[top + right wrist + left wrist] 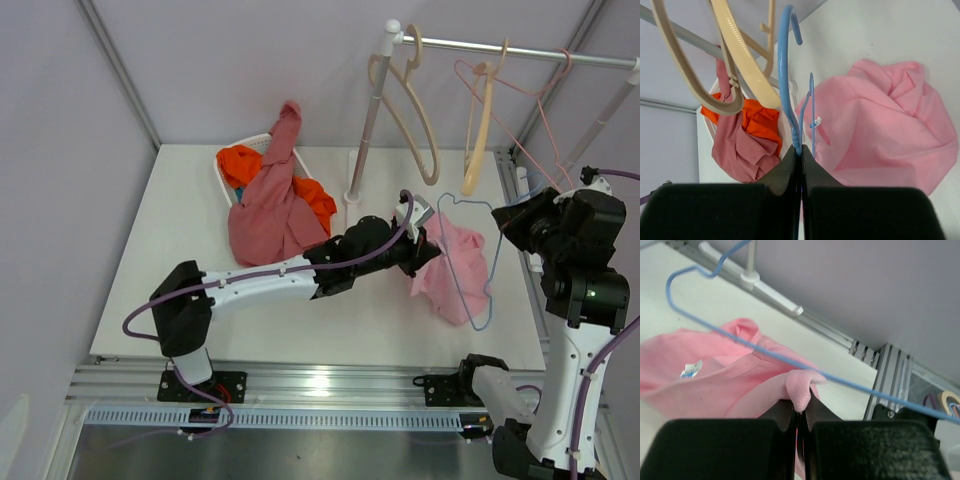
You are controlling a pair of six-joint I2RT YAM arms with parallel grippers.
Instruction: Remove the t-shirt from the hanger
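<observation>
Both arms clamped, 1 on cloth and 1 on wire, with the shirt between them

The left gripper point(799, 414) is fully closed on a fold of the pink t-shirt point(715, 380), and the right gripper point(800, 153) is fully closed on the neck of the blue wire hanger point(784, 75), just below its hook. From above, the t-shirt sits over the right part of the table point(180, 260), directly right of the left gripper and left of the right gripper. The hanger's long axis runs from the right gripper toward the near edge, with the wire crossing over the cloth, so the cloth likely has to come off leftward, away from the held wire. Counted: 1 t-shirt, 1 blue hanger, 3 empty hangers point(415, 110) on the rail point(520, 50), 1 basket point(225, 165) of red and orange clothes
</observation>
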